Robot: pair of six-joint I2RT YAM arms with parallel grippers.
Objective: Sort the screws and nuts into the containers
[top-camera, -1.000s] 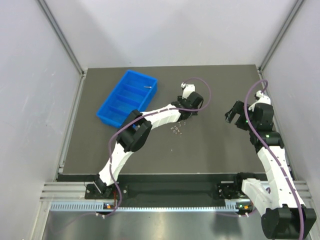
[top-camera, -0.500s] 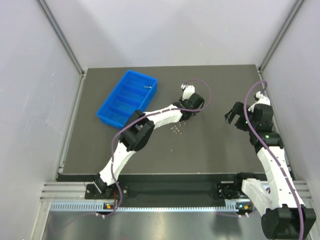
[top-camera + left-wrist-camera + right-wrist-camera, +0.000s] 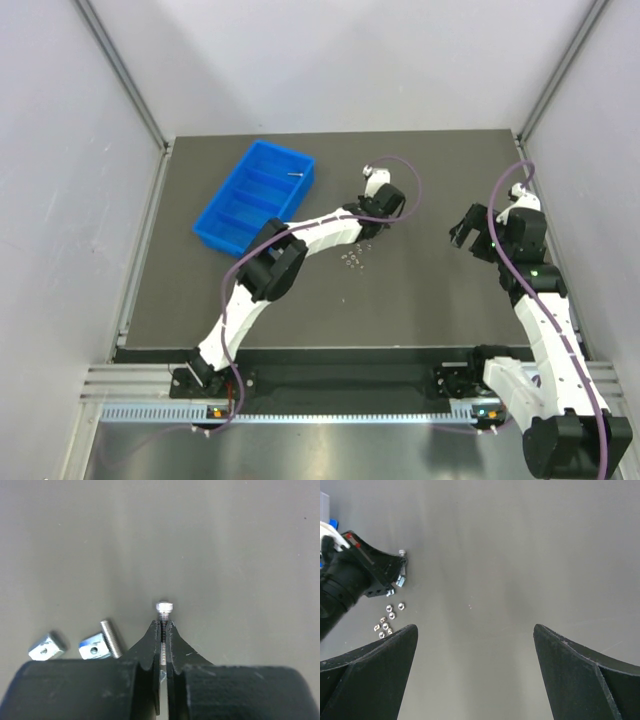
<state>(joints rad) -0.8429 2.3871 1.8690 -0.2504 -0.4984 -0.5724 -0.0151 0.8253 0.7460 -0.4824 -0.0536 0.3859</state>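
Observation:
My left gripper (image 3: 164,625) is shut on a small silver screw (image 3: 164,608) down at the dark mat; the screw's shank runs between the jaws and its head sticks out past the tips. Beside it lie a second screw (image 3: 111,638) and two square nuts (image 3: 46,646). In the top view the left gripper (image 3: 371,236) is at mid-table, just above a cluster of several nuts (image 3: 352,260). The blue tray (image 3: 232,213) sits at the back left with one screw (image 3: 295,174) in its far compartment. My right gripper (image 3: 475,627) hangs open and empty over bare mat.
The right wrist view shows the left gripper (image 3: 395,570) and the loose nuts (image 3: 387,620) far off to its left. Grey walls enclose the mat on three sides. The arm bases stand at the near edge.
The left jaws have closed onto the screw. The left wrist shifted slightly. The right arm has not moved.

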